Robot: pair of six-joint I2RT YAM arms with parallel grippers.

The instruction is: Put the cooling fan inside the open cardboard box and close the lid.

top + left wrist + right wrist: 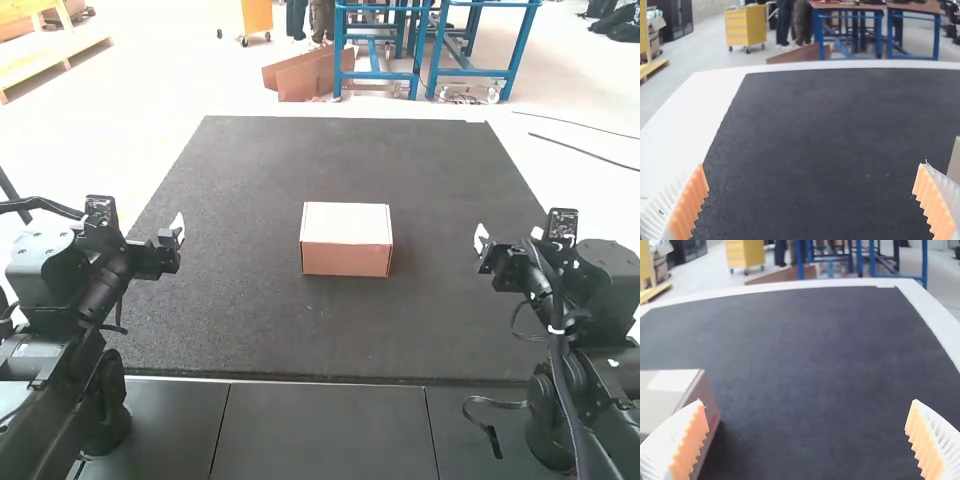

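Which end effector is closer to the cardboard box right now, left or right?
Right, slightly. The right end effector sits to the right of the cardboard box; the left end effector sits farther off on its left. Neither touches it.

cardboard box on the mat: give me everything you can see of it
The cardboard box is small and rectangular, plain brown cardboard, with its front face darker than the pale, lit top. The lid lies flat and shut, so whatever is inside is hidden. It stands upright and level near the middle of the black mat, its long front face turned toward the arms. No tape, dents or tears can be made out. Only the mat touches it. The right wrist view shows one top corner and a side wall.
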